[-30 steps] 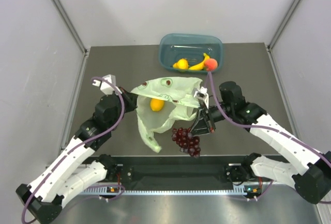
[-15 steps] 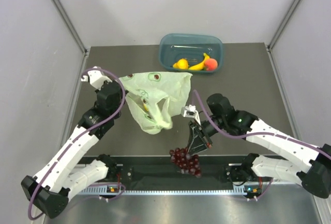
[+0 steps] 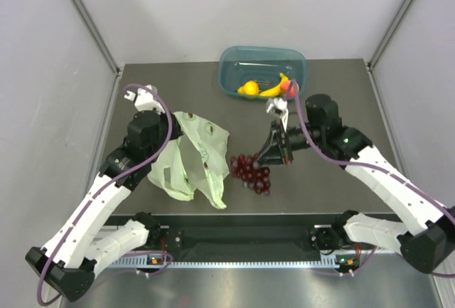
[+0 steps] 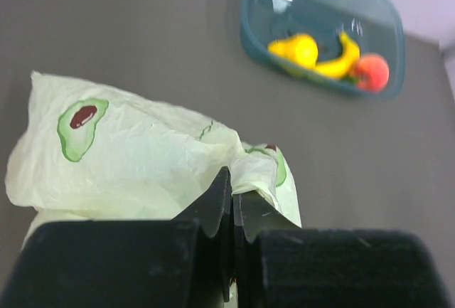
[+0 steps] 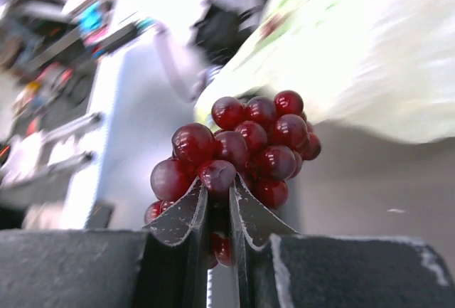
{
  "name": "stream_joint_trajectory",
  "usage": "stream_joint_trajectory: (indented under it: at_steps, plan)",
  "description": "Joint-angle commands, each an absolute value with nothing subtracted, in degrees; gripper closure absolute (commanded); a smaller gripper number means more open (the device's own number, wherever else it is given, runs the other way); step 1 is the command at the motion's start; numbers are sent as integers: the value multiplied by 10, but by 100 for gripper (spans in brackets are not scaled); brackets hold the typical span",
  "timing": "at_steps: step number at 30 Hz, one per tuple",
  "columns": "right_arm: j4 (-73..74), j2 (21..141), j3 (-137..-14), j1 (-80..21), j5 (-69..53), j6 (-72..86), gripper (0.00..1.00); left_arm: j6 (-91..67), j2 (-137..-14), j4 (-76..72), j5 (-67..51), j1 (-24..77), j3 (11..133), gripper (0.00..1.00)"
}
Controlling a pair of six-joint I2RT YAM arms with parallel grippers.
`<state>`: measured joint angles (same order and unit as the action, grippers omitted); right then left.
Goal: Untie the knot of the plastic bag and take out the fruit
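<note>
Dark grey tabletop (image 3: 341,109) boxed in by pale walls, nothing fancy. At the far edge, a translucent teal plastic tub (image 3: 298,60) with a yellow round fruit (image 3: 249,88), a yellow banana (image 3: 273,89) and an orange-red peach (image 3: 290,89) lying inside.

Left of centre, a thin crinkly pale green plastic bag (image 3: 190,160) with avocado prints, bunched up and drooping down to the table from the left gripper (image 4: 232,193). Fingers there pressed pretty much together, with a fold of the bag film pinched right at the tips.

Just beside the bag on its right, a dark purple-red grape bunch (image 3: 249,173), outside the bag and towards the front edge, well short of the tub. Clamped on it from the tub side, the right gripper (image 5: 217,198), jaws only a sliver apart and biting into the near end of the bunch. Hanging clear of the table.
</note>
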<state>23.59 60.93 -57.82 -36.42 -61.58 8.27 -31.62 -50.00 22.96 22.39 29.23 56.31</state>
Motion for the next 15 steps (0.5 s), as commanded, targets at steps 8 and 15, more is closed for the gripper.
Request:
stream_joint_trajectory:
  at_steps: [8,15]
  plan:
    - [176,800,-768,-245,-437,113,100,-248,-544,387,-27,290,590,100]
    - [104,974,-922,-186,-306,193,100,-232,-559,374,-91,290,602,100]
